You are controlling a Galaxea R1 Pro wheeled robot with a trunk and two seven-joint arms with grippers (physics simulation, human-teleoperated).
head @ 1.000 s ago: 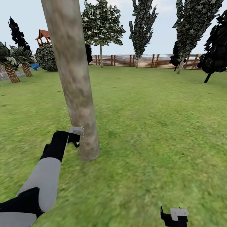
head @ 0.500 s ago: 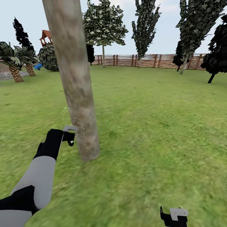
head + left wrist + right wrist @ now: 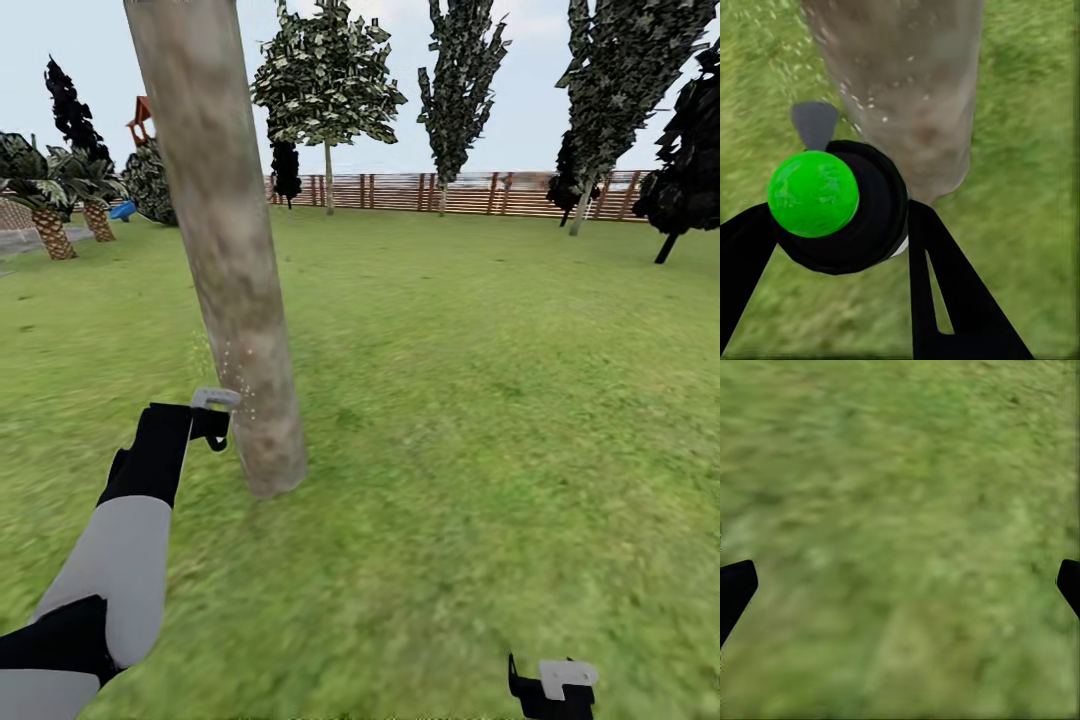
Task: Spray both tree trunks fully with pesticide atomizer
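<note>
The left gripper (image 3: 212,425), clamped on the pesticide atomizer (image 3: 832,206), now sits higher and further left beside the tree trunk (image 3: 232,290). The pesticide (image 3: 232,375) specks reach higher up the bark. The head view has shifted slightly.

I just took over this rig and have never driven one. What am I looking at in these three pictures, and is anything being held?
The wide picture comes from the robot's head camera, looking down over a grass lawn with a wooden fence behind. The other two come from cameras near each gripper. The left gripper is closed around the pesticide atomizer, a black sprayer with a green cap, pointed at the thick pale tree trunk. Whitish pesticide specks float beside the bark. The right gripper hangs open over bare grass, holding nothing.
</note>
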